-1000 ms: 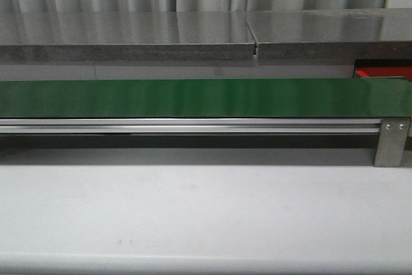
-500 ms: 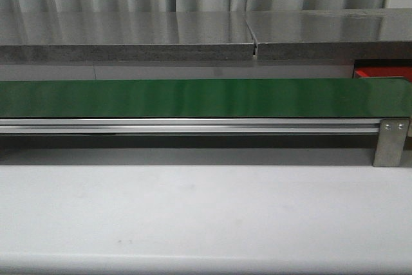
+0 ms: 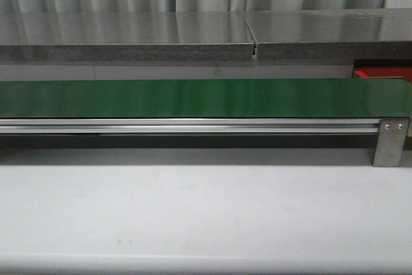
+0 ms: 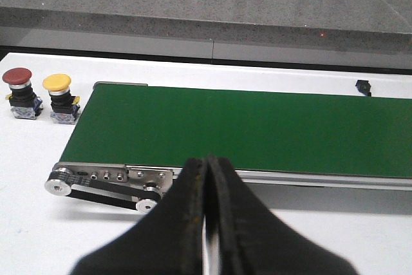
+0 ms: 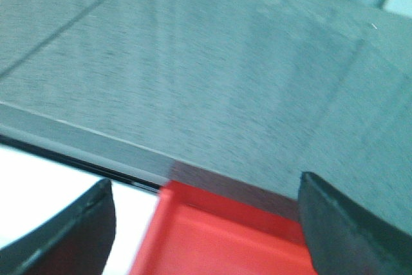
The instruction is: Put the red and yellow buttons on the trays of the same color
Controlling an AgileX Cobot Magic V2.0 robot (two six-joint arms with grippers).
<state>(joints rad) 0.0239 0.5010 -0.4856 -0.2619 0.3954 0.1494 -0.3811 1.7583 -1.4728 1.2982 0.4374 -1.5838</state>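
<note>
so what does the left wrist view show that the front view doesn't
Only the left wrist view shows the red button and yellow button, side by side on the white table just off the belt's end, plus the shut left gripper. Only the front view shows part of the red tray behind the belt's other end. Both show the green belt, with nothing on it.

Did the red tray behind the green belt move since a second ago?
No. In the front view the red tray sits in the same spot, just past the green belt, above the metal bracket.
</note>
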